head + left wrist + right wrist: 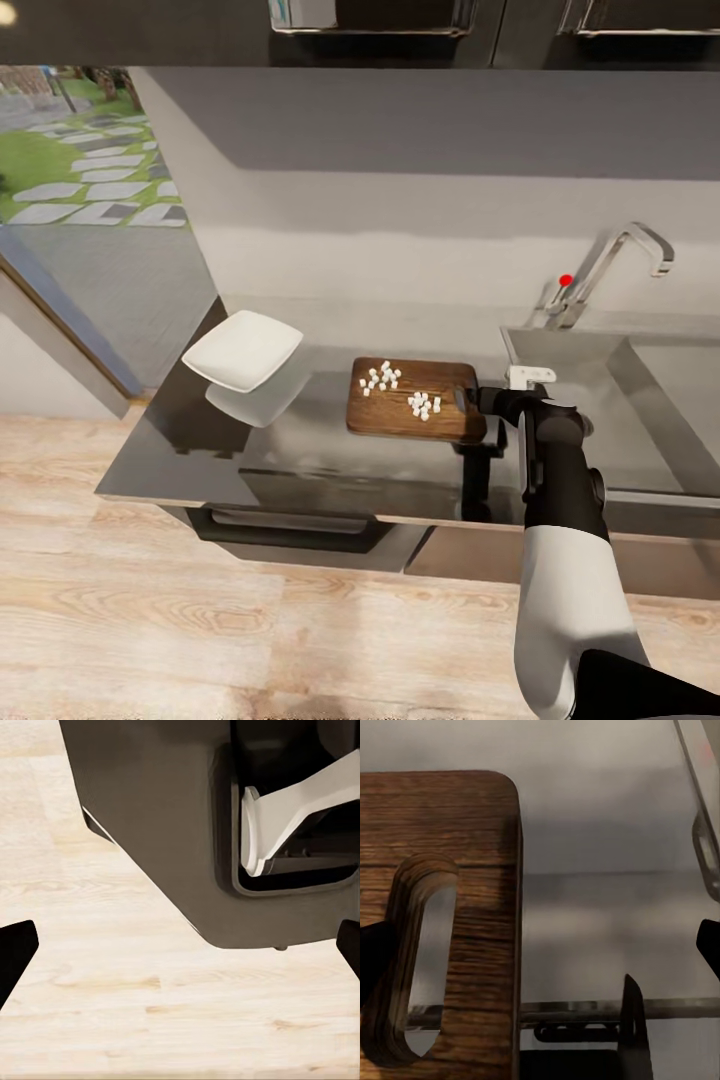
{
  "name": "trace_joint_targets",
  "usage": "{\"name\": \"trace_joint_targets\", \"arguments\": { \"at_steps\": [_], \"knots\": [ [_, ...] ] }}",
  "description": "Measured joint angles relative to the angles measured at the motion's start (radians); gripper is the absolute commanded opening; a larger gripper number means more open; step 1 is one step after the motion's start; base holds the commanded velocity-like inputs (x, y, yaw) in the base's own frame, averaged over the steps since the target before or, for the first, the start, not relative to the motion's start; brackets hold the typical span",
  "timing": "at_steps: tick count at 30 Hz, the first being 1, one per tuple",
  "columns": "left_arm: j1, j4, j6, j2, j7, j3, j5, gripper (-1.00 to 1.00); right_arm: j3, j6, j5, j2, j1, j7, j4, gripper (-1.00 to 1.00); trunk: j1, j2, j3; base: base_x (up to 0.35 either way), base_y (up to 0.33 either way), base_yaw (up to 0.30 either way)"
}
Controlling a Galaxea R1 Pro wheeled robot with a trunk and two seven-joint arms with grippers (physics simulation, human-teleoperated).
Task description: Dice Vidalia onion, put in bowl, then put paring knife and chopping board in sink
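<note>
The dark wood chopping board [415,402] lies on the grey countertop [300,450], with two clusters of small white diced onion pieces [380,377] on it. Its slotted end [431,945] faces the sink [650,420]. My right gripper [478,402] [540,960] hovers open at that slotted end, fingers spread wide and holding nothing. The white bowl [243,348] sits left of the board. A small white piece [530,376] shows at the sink's left rim; I cannot tell whether it is the paring knife. My left gripper [180,952] is open over the floor.
The chrome tap [610,265] with its red-tipped lever stands behind the sink. A dark pointed reflection of my right gripper shows in the countertop. Wood flooring [150,1005] and my dark base [172,825] lie below the left arm. A glass door [60,200] is at the left.
</note>
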Motion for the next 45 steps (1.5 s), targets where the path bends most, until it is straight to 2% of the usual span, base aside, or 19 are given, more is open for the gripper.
{"name": "trace_joint_targets", "arguments": {
  "at_steps": [18, 33, 45],
  "knots": [
    [0.0, 0.0, 0.0, -0.001, 0.0, 0.0, 0.0, 1.0, 0.0, 0.0, -0.003, 0.0, -0.001, -0.001, 0.015, 1.0, 0.0, 0.0, -0.024, 0.046, 0.038, 0.0],
    [0.0, 0.002, 0.0, -0.001, 0.0, 0.0, 0.001, 1.0, 0.0, -0.001, -0.004, 0.0, 0.0, -0.001, -0.016, 1.0, 0.0, 0.0, -0.044, 0.0, 0.0, 0.0],
    [0.0, 0.011, 0.0, -0.001, 0.0, 0.0, 0.001, 1.0, 0.0, -0.001, -0.005, 0.0, 0.0, -0.001, -0.019, 1.0, 0.0, -0.001, -0.047, 0.0, 0.0, 0.0]
  ]
}}
